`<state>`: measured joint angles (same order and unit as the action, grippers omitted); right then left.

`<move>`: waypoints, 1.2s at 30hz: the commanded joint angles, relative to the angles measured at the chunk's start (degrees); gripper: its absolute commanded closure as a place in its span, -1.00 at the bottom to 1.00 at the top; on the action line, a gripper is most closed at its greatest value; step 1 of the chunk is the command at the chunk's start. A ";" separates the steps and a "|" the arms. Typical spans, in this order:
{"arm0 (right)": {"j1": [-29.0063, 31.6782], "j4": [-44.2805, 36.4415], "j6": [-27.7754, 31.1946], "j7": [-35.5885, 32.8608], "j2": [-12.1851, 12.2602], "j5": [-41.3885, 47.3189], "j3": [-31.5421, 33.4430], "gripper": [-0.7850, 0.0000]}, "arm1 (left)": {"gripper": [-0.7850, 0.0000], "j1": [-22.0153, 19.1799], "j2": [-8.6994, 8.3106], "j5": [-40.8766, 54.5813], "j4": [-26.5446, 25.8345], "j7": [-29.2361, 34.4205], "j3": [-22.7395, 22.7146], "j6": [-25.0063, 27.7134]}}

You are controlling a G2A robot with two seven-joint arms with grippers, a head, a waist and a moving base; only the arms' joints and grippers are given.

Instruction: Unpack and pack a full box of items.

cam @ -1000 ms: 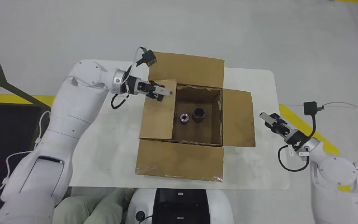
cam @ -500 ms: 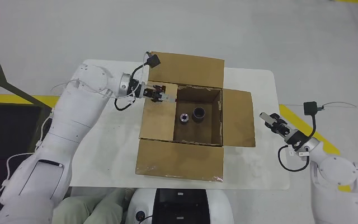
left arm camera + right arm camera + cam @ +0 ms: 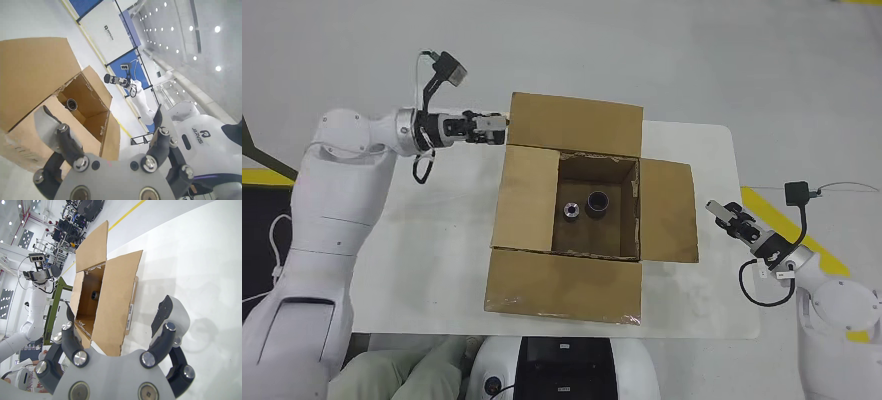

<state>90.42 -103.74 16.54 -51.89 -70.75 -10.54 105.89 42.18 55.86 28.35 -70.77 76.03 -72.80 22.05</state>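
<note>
- Inside the open brown cardboard box (image 3: 527,195), the dark cylinder (image 3: 597,204) and small silvery ring (image 3: 571,210) are too small to identify
- In the left wrist view, a box flap hides part of the cylinder

A large robotics lab hall — high ceiling lights (image 3: 217,29), yellow floor lines (image 3: 128,211), blue partition panels (image 3: 144,73), equipment racks (image 3: 71,228)

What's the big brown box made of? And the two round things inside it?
The box looks like cardboard: matt brown, with ragged, torn edges around its opening. The larger round thing looks like dark metal, a hollow cylinder with a faint sheen, though dark plastic is possible. The smaller round thing looks like shiny, silvery metal, but it is too small to be sure.
</note>
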 commanded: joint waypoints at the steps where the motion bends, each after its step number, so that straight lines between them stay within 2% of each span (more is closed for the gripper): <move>1: 0.00 0.00 0.00 0.00 0.00 0.00 0.00 -1.00 | -1.00 0.16 -0.31 1.05 1.26 0.05 -1.46 -0.44; 10: 0.00 0.00 0.00 0.00 0.00 0.00 0.00 -1.00 | -1.00 -1.06 -1.19 3.81 8.85 1.18 -5.16 -1.40; 21: 0.00 0.00 0.00 0.00 0.00 0.00 0.00 -1.00 | -1.00 -5.52 -1.67 1.62 18.05 0.20 -6.10 1.08; 27: 0.00 0.00 0.00 0.00 0.00 0.00 0.00 -1.00 | -1.00 -7.33 -1.84 0.35 20.56 -0.51 -6.08 2.65; 36: 0.00 0.00 0.00 0.00 0.00 0.00 0.00 -1.00 | -1.00 -7.33 -1.84 0.35 20.56 -0.51 -6.08 2.65</move>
<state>90.42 -103.74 16.54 -51.89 -70.75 -10.54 105.89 34.84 54.01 28.69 -50.21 75.53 -78.88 24.70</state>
